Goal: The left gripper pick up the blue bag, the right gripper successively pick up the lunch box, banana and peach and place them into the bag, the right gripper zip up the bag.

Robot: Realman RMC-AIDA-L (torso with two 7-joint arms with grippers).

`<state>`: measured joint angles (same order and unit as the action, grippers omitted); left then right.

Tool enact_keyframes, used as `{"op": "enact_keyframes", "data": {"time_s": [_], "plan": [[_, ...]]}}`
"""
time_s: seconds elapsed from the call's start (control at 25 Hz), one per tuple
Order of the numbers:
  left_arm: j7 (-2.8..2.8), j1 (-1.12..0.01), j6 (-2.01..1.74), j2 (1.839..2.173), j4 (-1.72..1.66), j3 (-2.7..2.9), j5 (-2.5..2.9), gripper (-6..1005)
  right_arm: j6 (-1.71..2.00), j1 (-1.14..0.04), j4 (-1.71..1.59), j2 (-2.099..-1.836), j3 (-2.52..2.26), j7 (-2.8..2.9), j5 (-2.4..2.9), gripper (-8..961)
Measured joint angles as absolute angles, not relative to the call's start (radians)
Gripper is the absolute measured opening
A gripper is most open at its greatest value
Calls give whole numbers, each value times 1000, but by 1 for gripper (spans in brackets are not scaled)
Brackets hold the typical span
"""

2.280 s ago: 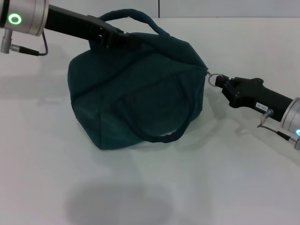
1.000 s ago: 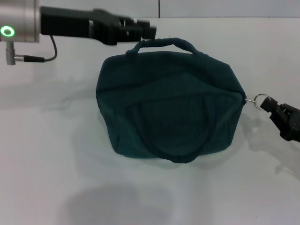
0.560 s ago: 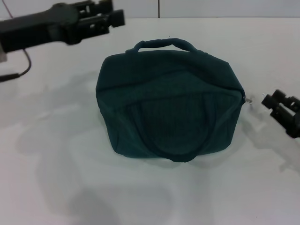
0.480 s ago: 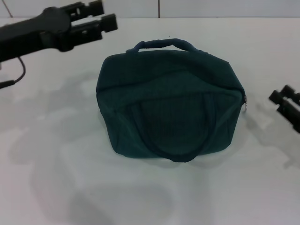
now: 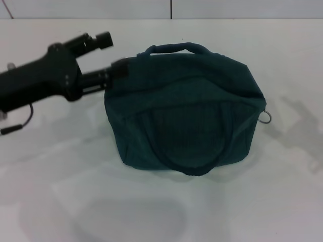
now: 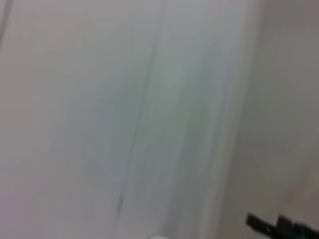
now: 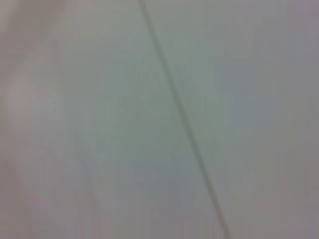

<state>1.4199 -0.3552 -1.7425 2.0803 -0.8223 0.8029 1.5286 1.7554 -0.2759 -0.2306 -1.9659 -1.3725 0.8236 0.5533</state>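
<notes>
1. A plain white tabletop fills the head view, with a pale wall and a thin dark vertical seam behind it.
2. The left gripper, a black two-fingered linkage claw, has its fingers spread apart with nothing between them. The nearer fingertip lies at the upper left corner of the bag; whether it touches the fabric cannot be told.
3. Its black arm runs back toward the left edge of the head view, a thin cable hanging beneath it.
4. The blue bag, a dark teal fabric lunch bag with two loop handles, sits on the table at centre, zipped closed. Its silver ring pull hangs at the right end.
5. The right gripper is in sight only at the lower right of the left wrist view.
</notes>
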Motion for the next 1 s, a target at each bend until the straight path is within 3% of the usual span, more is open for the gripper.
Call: {"op": "enact_keyframes", "data": {"time_s": [0.08,0.4,0.52,0.68,1.0], "plan": [[1375,-352,-1804,2080,-779,803,1528,832,1806,-295,-267,-1947,-1376,833,583,879],[1325,-343,-1884,2081,-761,805,1526,833,1831,-432,-448,-1830,-1368,1130,873,886],[1294,-348,-1885,2082,-742,810,1533,833,1825,-526,-457,-1802,-1367,1226,1021,886],[1260,-354,-1886,2082,-721,812,1535,832,1797,-593,-463,-1803,-1367,1279,1127,886],[1236,-355,-1879,2083,-710,827,1536,832,1707,-659,-550,-1854,-1365,1345,1284,886]]}}
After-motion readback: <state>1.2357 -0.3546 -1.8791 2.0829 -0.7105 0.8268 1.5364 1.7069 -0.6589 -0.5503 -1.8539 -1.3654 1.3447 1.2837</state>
